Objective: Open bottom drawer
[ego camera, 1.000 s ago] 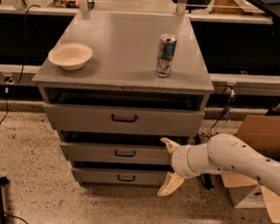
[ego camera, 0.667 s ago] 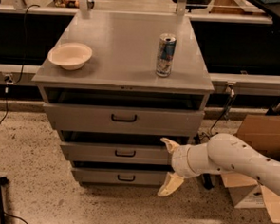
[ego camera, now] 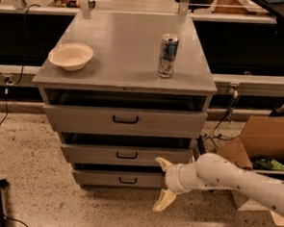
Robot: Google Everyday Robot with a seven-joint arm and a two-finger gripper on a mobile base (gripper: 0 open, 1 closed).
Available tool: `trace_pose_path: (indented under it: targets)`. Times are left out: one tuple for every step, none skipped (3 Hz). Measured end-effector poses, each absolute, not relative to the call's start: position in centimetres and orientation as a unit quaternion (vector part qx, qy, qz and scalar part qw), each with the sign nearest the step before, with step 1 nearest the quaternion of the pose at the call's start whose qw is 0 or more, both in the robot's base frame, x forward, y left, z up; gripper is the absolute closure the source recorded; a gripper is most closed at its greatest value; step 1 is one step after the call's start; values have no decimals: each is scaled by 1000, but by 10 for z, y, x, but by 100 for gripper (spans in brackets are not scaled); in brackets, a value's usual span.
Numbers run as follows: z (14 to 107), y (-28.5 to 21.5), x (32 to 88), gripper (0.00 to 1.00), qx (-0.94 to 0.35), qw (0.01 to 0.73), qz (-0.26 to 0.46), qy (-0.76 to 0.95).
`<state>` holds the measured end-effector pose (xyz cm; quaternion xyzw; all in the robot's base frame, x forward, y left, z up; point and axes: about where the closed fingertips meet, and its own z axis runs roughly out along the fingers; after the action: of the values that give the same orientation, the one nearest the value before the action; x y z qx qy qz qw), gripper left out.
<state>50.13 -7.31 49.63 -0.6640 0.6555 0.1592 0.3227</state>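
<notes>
Standing in front of the grey three-drawer desk [ego camera: 126, 61]. The bottom drawer [ego camera: 99, 178] is sitting lowest in the desk front, its small black handle [ego camera: 127, 180] at the middle of the desk's width. A dark gap is showing above its face, so I am judging it barely ajar, not opened. The gripper [ego camera: 163, 183] is hanging at the desk's lower right front, just beside the drawer's right end; the jaws are standing wide apart, one above the other, gripping nothing. That stacked set is suiting a horizontal bar, I am thinking. The next move is calling for a slide toward the desk's centre line, keeping low under the middle drawer [ego camera: 91, 154], centring the bar between the jaws, closing firmly, then pulling straight out from the desk front and level, so the drawer is not racking. A can [ego camera: 167, 56] and a bowl [ego camera: 70, 56] are resting on the desk top; a slow pull is looking wise, the tall can being the one likely to topple.
</notes>
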Motion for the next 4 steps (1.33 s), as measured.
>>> trace_pose_path:
  targets:
    - [439,-71,495,0,-647,332,171,665]
    - [375,-66,510,0,-639,344,192,660]
    - [375,-66,510,0,-639,344,192,660]
    - [350,-66,518,0,-645,337,194,658]
